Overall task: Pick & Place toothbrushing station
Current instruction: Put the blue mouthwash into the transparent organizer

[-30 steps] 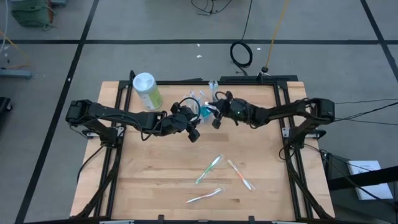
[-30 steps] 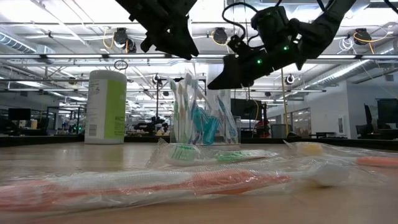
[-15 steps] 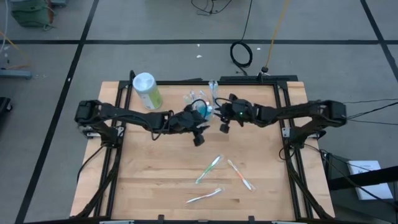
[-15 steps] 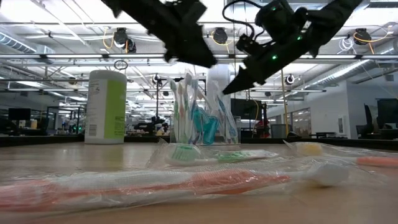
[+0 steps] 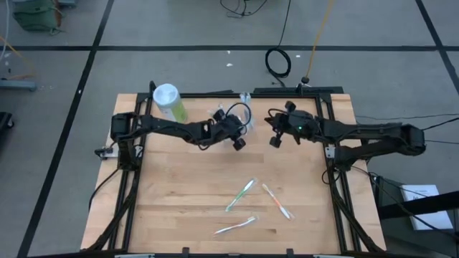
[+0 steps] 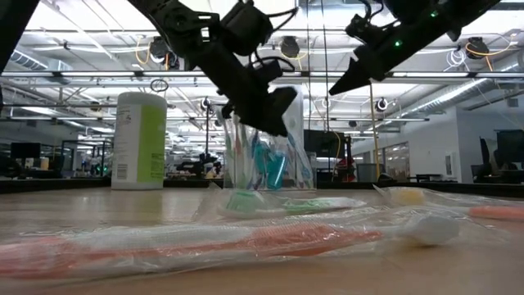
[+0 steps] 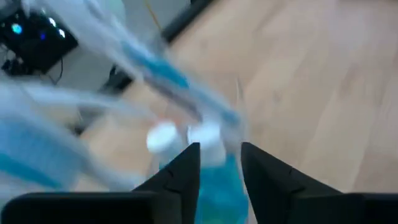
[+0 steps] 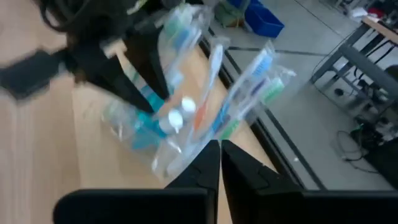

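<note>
Now, from above, the left gripper (image 5: 237,136) reaches the toothbrushing station (image 5: 228,119) near the far edge of the worktop (image 5: 179,201), at about twelve o'clock. The right gripper (image 5: 274,137) hangs at about two o'clock, apart from it, probably to leave room. Three wrapped toothbrushes (image 5: 242,194) lie loose toward six o'clock.

At table height, the left gripper (image 6: 274,111) covers the upper part of the station (image 6: 266,160), which stands beside the green canister (image 6: 139,141).

Through the left wrist camera, its fingers (image 7: 180,177) stand apart around a blue tube (image 7: 214,180), not yet pinching.

Through the right wrist camera, its fingers (image 8: 239,165) are pressed together and empty.
</note>
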`<action>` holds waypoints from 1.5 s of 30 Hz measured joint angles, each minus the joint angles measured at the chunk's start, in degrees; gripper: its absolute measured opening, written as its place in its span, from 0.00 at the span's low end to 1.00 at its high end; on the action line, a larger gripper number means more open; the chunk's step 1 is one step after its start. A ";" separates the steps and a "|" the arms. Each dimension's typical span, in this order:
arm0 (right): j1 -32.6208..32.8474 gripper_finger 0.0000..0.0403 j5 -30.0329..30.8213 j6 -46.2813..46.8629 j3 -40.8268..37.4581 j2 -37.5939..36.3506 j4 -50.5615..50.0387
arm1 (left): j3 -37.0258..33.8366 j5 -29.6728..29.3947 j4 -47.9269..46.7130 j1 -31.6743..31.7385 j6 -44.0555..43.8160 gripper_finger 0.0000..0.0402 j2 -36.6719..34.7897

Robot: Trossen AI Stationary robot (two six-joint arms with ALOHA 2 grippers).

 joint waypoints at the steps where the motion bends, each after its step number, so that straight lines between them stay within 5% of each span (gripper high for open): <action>1: -0.14 0.02 0.00 -1.11 -0.71 -0.76 -0.27 | 0.00 0.05 -2.02 -0.09 0.31 0.29 -0.02; 16: -1.43 0.00 2.77 -2.31 -1.34 -2.85 0.39 | 0.24 -1.95 -22.08 -1.49 5.33 0.01 -0.68; 32: -1.43 0.00 2.58 -0.55 -1.34 -2.85 -0.11 | -0.17 -3.38 -25.83 -3.00 1.13 0.03 -11.63; 45: -1.41 0.00 2.51 0.99 -1.34 -2.85 -0.01 | -0.12 -2.94 -19.36 -1.02 -3.00 0.04 -8.82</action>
